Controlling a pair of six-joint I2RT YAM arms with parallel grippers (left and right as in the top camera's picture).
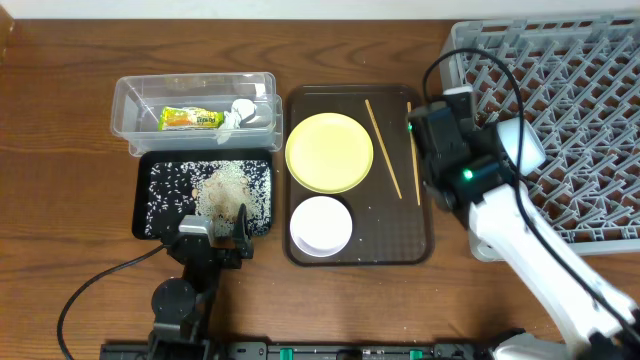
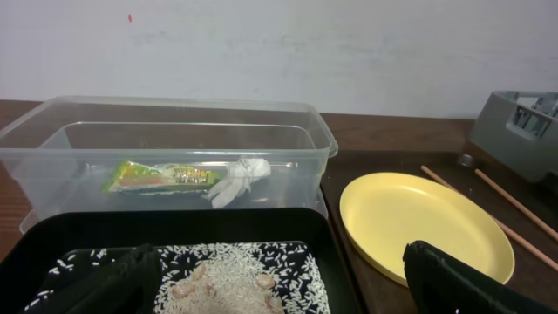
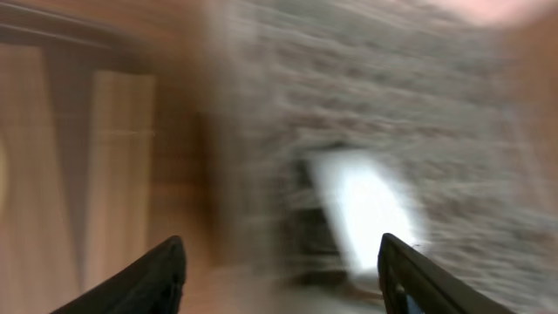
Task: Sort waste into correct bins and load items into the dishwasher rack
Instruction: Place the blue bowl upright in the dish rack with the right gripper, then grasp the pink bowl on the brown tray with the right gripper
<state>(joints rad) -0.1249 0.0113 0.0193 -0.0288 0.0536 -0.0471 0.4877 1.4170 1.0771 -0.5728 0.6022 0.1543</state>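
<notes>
The clear tub [image 1: 125,100] [image 2: 174,113] holds the snack wrapper [image 1: 190,118] [image 2: 153,176] and the white scrap [image 1: 232,115] [image 2: 235,179]. The black tray [image 1: 143,200] [image 2: 174,222] holds rice grains [image 1: 225,190] [image 2: 235,275]. My left gripper [image 1: 215,235] [image 2: 279,279] is open and empty at that tray's near edge. The yellow plate [image 1: 329,152] [image 2: 418,218], the white bowl [image 1: 321,225] and two chopsticks [image 1: 383,148] [image 2: 514,201] lie on the brown tray. The light blue bowl [image 1: 522,142] sits in the grey rack [image 1: 580,100] [image 2: 519,131]. My right gripper [image 1: 452,100] [image 3: 281,262] is open at the rack's left edge; its view is blurred.
The dark brown serving tray [image 1: 400,230] lies between the bins and the rack. The right arm crosses the rack's near left corner. Bare wooden table lies along the front and the far left.
</notes>
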